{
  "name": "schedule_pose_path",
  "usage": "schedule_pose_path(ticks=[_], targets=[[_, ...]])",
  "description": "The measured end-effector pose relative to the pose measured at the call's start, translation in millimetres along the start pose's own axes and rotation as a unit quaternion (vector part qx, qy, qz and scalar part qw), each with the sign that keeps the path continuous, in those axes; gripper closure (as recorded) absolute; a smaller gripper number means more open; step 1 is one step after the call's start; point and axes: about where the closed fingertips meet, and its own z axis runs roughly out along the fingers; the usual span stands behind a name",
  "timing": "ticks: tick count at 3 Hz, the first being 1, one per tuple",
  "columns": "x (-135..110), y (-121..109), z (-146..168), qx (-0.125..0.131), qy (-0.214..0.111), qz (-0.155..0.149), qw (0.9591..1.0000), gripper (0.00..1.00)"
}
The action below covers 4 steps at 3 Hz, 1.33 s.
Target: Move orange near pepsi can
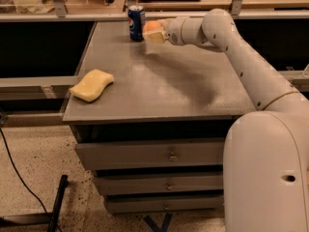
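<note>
The gripper (154, 34) was opening at the orange (151, 26), which looked firm, smooth and apt to roll, with the pepsi can (136, 23) just beyond its fingertips.

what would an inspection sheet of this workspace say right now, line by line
surface: grey table, flat top, dark shadow under the arm
job's things: can upright at the far edge; orange just to its right, at the gripper's fingertips
clutter: yellow sponge near the table's left edge, apart from the rest
gripper: gripper at the far edge beside the can, opening at the orange
cables: black cable on the floor at left
surroundings: three drawers under the top, speckled floor, railed shelving behind
</note>
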Motion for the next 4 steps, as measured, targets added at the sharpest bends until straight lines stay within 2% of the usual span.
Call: schedule_pose_path(ticks=[3, 4], targets=[[0, 10, 14, -0.014, -0.004, 0.002, 0.9999, 0.12], [0, 13, 17, -0.017, -0.004, 0.003, 0.9998, 0.0]])
